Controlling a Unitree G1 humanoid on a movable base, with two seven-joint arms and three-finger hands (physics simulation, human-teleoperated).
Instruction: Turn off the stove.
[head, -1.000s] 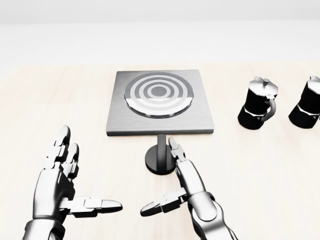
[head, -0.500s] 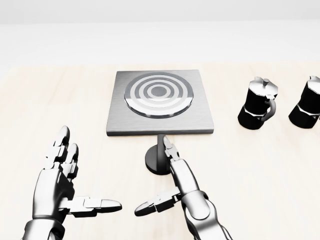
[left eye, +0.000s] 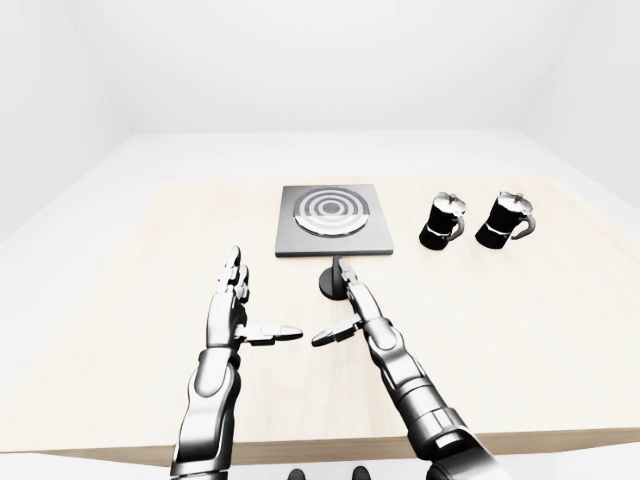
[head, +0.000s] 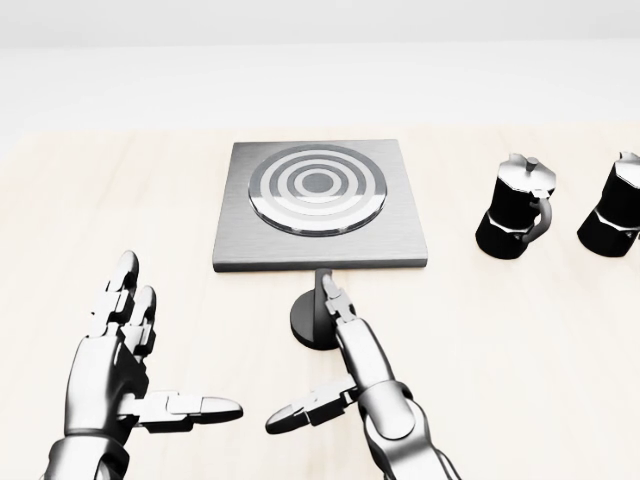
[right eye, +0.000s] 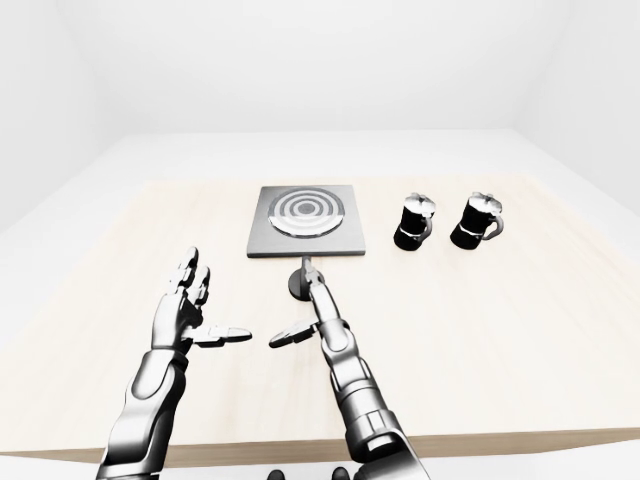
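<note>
My right hand (head: 335, 350), fingers spread and grasping nothing, reaches over the black round knob (head: 318, 318) below the square brushed-steel stove (head: 320, 205) mid-bench (head: 500, 340), so turning it looks yet undone, I judge.

Pale wooden table (left eye: 120, 330), light grain, edge visible along bottom of left-eye view. On it: square grey stove (head: 322, 204) with ringed burner, near top centre of head view. Round black knob (head: 316, 318) on its disc base just below stove's lower edge. Two black moka pots (head: 515, 207) (head: 614, 206) side by side, right of stove, apart from it.
</note>
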